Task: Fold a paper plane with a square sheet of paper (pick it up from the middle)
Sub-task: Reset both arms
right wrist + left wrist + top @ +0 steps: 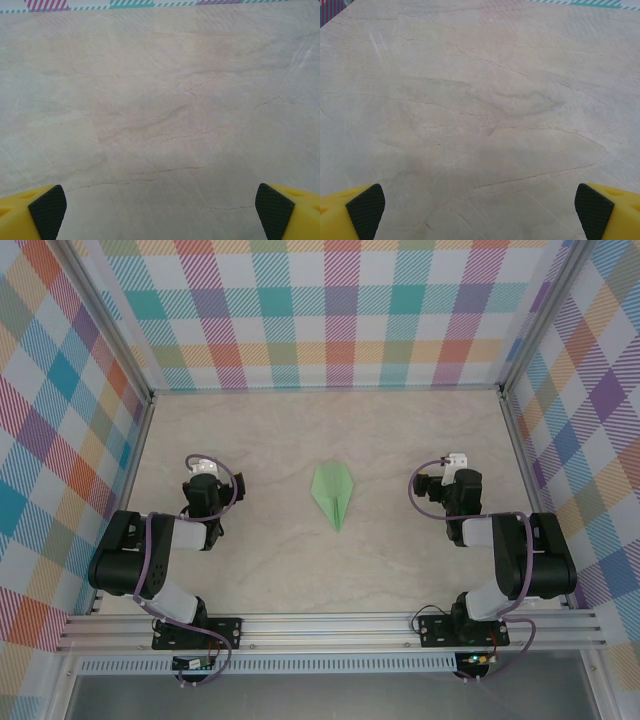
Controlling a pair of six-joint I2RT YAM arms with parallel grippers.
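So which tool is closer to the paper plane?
Right, just barely: the right tool sits right of the paper plane, the left tool left of it, neither touching.

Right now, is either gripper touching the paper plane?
Apart. The top external view shows bare table between the paper plane and both the left gripper and the right gripper.

Overhead camera looks down from behind; wrist cameras skim the same table (270,440) closely
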